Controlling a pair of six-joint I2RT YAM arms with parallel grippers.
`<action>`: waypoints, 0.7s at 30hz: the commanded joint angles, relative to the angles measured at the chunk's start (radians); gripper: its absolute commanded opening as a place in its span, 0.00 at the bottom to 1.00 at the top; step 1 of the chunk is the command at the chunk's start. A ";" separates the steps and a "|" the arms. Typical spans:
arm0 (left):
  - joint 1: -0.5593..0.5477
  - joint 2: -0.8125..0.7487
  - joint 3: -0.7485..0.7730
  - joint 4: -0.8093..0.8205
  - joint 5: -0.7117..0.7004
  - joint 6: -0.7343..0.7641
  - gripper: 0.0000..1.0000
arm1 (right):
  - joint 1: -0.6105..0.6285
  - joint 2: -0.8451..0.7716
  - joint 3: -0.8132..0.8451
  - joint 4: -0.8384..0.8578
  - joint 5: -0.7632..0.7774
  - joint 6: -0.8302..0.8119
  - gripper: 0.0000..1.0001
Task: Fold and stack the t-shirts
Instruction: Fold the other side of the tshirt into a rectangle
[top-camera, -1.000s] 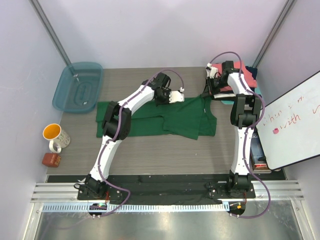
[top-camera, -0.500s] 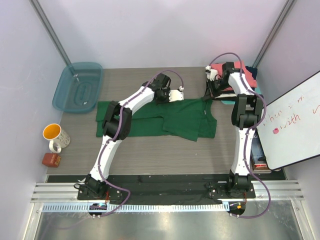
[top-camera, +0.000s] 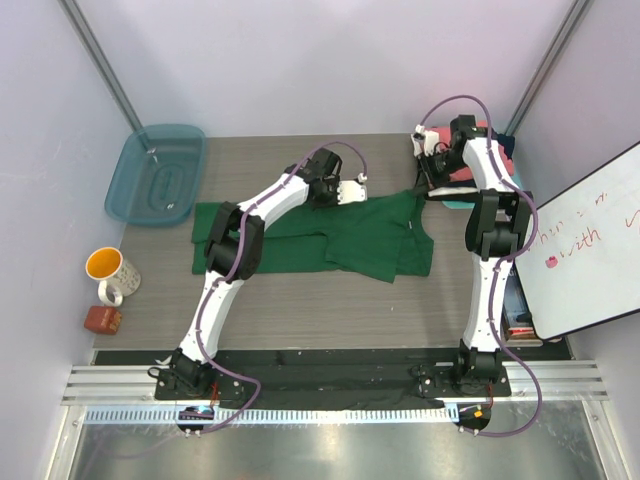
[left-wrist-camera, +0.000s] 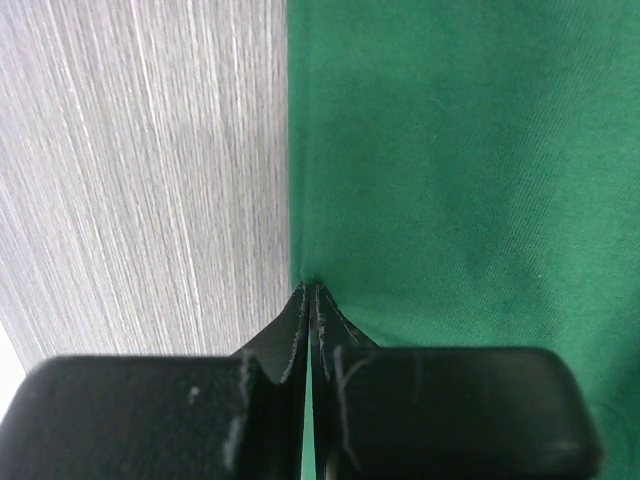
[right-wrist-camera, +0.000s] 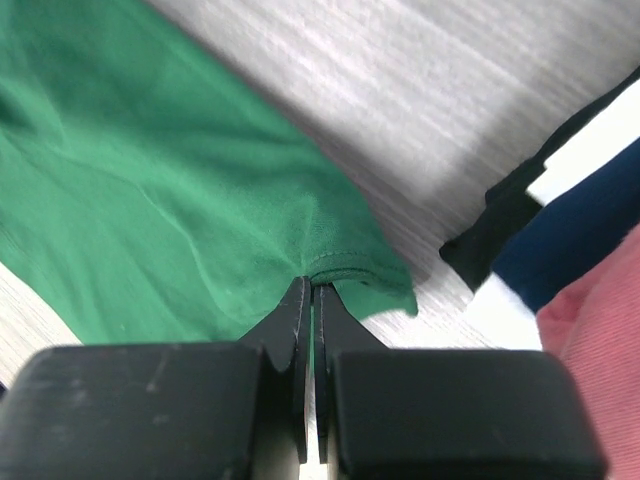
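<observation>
Green t-shirt (top-camera: 370, 235): I see it spread mid-frame, rumpled.
Left jaws: clamped on its upper edge.
Right jaws: clamped on its corner.

Overhead wide, wrists close, sharing green t-shirt (top-camera: 370, 245)

Grey table (top-camera: 300, 310): green t-shirt (top-camera: 370, 245), folded t-shirts (right-wrist-camera: 580, 235), tub (top-camera: 157, 175), mug (top-camera: 106, 268).

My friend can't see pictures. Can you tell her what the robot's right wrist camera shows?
The right gripper is pinched shut on the edge of a green t-shirt, which lies rumpled on the grey table. To the right is a pile of folded shirts in black, white, navy and coral pink.
</observation>
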 joint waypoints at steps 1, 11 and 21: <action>-0.007 0.000 -0.009 0.027 -0.020 -0.015 0.00 | -0.007 -0.071 0.020 -0.086 0.044 -0.108 0.01; -0.013 -0.008 -0.012 0.027 -0.051 -0.015 0.00 | -0.005 -0.063 -0.042 -0.164 0.141 -0.248 0.02; -0.017 -0.041 -0.031 0.022 -0.077 -0.013 0.00 | -0.005 -0.104 -0.051 -0.095 0.217 -0.260 0.38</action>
